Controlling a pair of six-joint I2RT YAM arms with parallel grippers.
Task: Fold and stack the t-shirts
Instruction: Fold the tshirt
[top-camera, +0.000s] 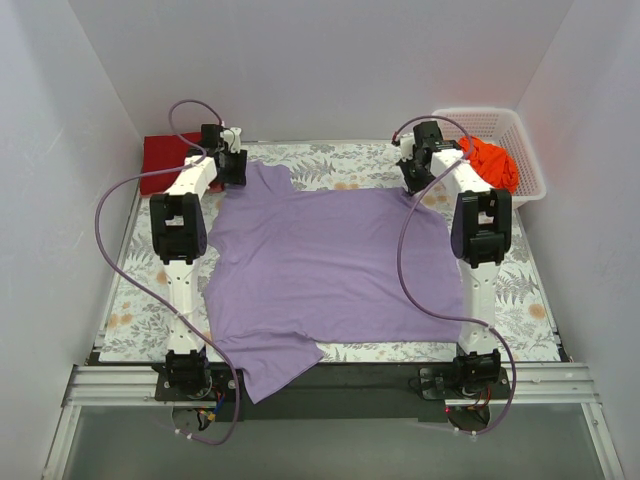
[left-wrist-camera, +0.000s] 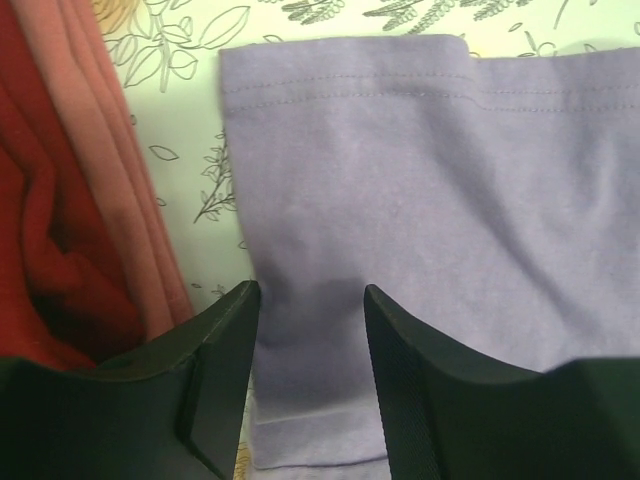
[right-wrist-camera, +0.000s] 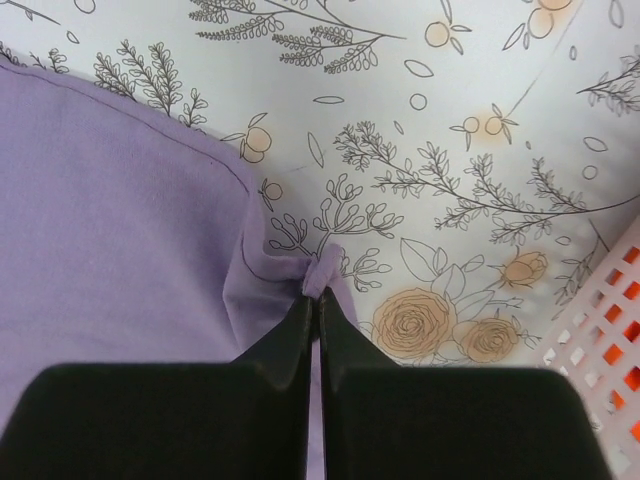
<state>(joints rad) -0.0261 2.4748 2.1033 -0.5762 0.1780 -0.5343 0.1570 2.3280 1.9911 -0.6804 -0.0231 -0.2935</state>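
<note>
The floral table cloth (top-camera: 520, 290) covers the table, and the lavender t-shirt (top-camera: 320, 270) lies spread flat over most of its middle, with one sleeve hanging over the near edge on the left side. The left arm (top-camera: 180, 230) stretches from its base toward the far left corner, with the wrist bent down over the other sleeve of the shirt. The right arm (top-camera: 480, 225) reaches in the same way toward the far right corner of the shirt, with its wrist low above the cloth. The white basket (top-camera: 530, 150) stands at the far right corner of the table, and the orange t-shirt (top-camera: 492, 162) lies bunched inside it. The dark red t-shirt (top-camera: 160, 155) lies at the far left corner, just beside the lavender sleeve; in the left wrist view its folds are close to the left finger. The left gripper (left-wrist-camera: 312, 300) has its jaws apart, one at the edge of the sleeve and one over it, and the lavender fabric shows in the gap between them. The right gripper (right-wrist-camera: 318, 300) has its jaws pressed together, and they pinch a small fold at the edge of the lavender t-shirt.
</note>
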